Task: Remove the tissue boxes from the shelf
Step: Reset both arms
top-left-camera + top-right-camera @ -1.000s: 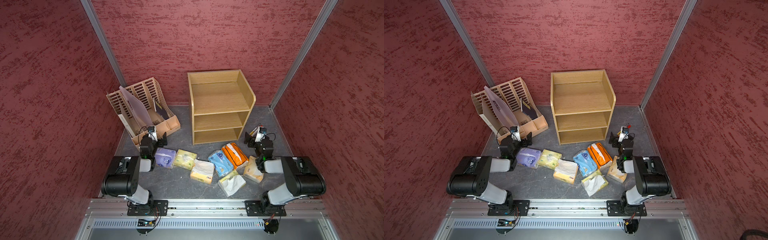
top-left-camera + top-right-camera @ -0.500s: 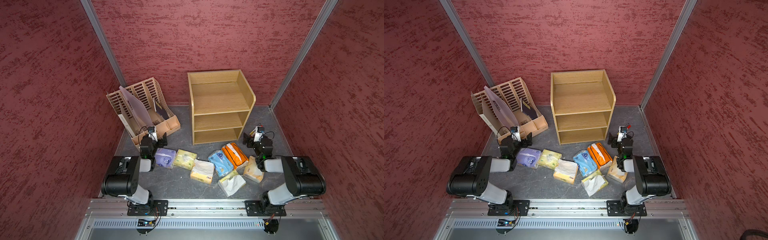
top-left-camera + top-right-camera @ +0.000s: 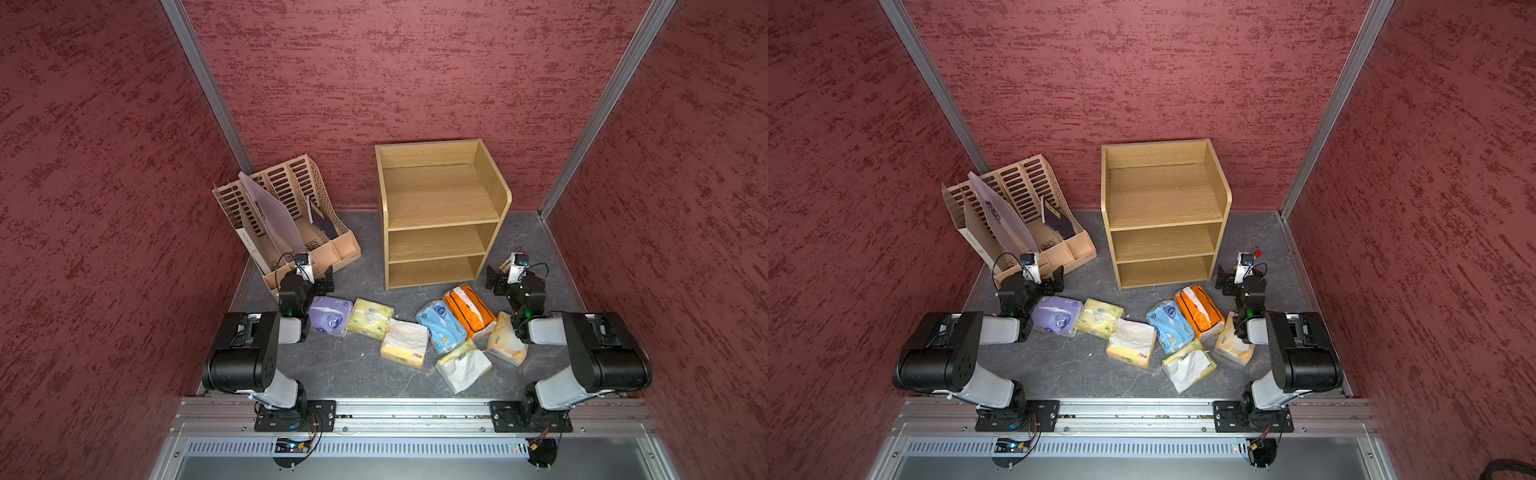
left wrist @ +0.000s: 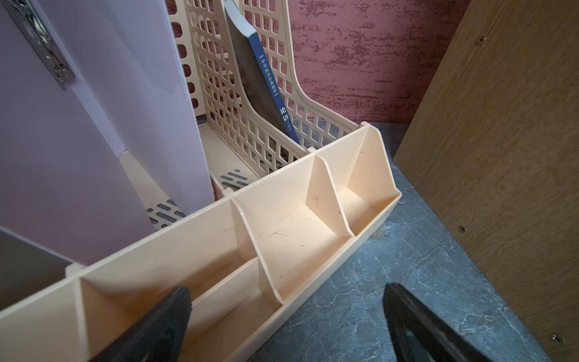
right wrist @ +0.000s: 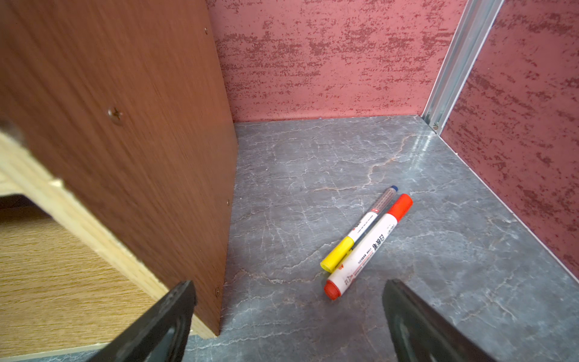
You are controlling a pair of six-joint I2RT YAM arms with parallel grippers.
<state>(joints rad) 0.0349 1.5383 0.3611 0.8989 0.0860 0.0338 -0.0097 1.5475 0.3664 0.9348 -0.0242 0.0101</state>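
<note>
Grey tabletop [image 3: 332, 374] within red walls. The shelf [image 3: 438, 195] stands empty, ahead of and between both jaws. All seven tissue boxes [image 3: 441, 331] lie just behind them. Left and right jaws gape wide, holding nothing. Judged complete: withdraw clear of shelf and boxes.

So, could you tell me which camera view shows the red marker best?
The right wrist view: the red marker lies whole on the floor beside a yellow-capped pen. In both top views the right arm hides nearly all of it; only a red tip seems to peek out. The left wrist view misses it.
</note>
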